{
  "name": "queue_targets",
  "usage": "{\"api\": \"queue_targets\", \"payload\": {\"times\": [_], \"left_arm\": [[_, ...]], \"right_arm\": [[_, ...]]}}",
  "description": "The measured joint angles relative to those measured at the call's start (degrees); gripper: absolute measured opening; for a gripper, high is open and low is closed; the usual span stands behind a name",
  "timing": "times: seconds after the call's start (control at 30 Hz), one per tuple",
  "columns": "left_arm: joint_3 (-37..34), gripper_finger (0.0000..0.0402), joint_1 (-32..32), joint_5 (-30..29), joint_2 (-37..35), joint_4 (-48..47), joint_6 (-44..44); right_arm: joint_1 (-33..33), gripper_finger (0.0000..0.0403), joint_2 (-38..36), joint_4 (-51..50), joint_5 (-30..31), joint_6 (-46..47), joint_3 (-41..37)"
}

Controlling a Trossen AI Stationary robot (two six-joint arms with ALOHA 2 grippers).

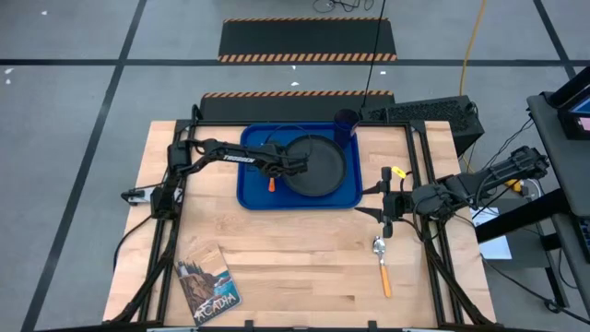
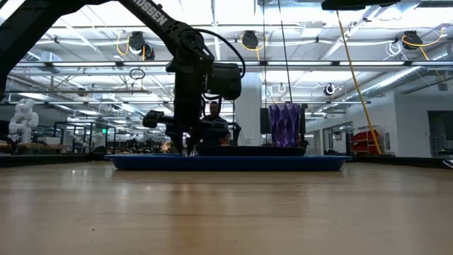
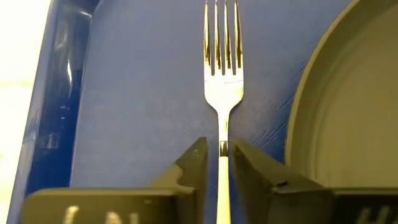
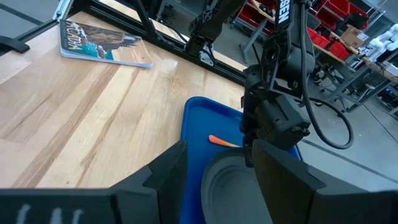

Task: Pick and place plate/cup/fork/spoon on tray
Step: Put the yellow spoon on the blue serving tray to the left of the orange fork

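Note:
The blue tray (image 1: 253, 189) lies at the table's far middle. The black plate (image 1: 318, 166) rests flat on its right half, and the purple cup (image 1: 346, 120) stands upright in its far right corner. My left gripper (image 1: 274, 171) points down over the tray's left half, just left of the plate, and is slightly open around the fork (image 3: 222, 56). The fork's orange handle (image 1: 272, 184) points to the near edge. The spoon (image 1: 381, 263) lies flat on the table near the right. My right gripper (image 1: 378, 194) is open and empty right of the tray. My left gripper has the fork's thin metal neck (image 3: 222, 134), just behind the tines, loosely between its two fingers. The fingers come from above, pointing down, and lie across the fork. The fork is level along the tray's floor, tines toward the far edge; whether it rests on the floor I cannot tell.
A picture booklet (image 1: 207, 281) lies at the table's near left. There is bare wood between it and the spoon. The tray's raised rim (image 3: 59, 93) runs just left of the fork and the plate's rim (image 3: 305, 106) just right of it. A person (image 2: 214, 113) shows far behind the table.

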Motion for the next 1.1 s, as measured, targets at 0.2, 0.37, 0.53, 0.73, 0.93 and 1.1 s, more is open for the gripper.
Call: {"api": "queue_targets", "payload": {"times": [0.2, 0.37, 0.53, 0.73, 0.93, 1.1], "left_arm": [[-0.01, 0.0146, -0.05, -0.04, -0.28, -0.28, 2.92], [-0.02, 0.0158, -2.04, -0.84, -4.38, -1.98, 10.28], [0.0, 0.0157, -7.03, -8.58, -12.41, -4.41, 14.89], [0.02, 0.0157, -15.82, -18.46, -22.2, -6.11, 20.93], [0.04, 0.0157, -24.99, -24.44, -27.05, -7.92, 28.41], [0.04, 0.0157, -28.14, -27.27, -30.16, -7.65, 31.06]], "right_arm": [[0.0, 0.0176, 0.0, -0.04, -0.02, 0.71, 0.0], [0.0, 0.0176, 0.0, -1.82, 0.0, 1.62, 0.0], [0.0, 0.0176, 0.02, -0.57, 0.86, 4.68, 0.0], [0.0, 0.0176, 0.01, -0.33, 9.01, 14.22, 0.02], [0.0, 0.0176, 1.88, -5.22, 12.96, 31.67, 1.3], [1.98, 0.0176, 7.11, -13.41, -2.76, 49.05, 3.41]]}}
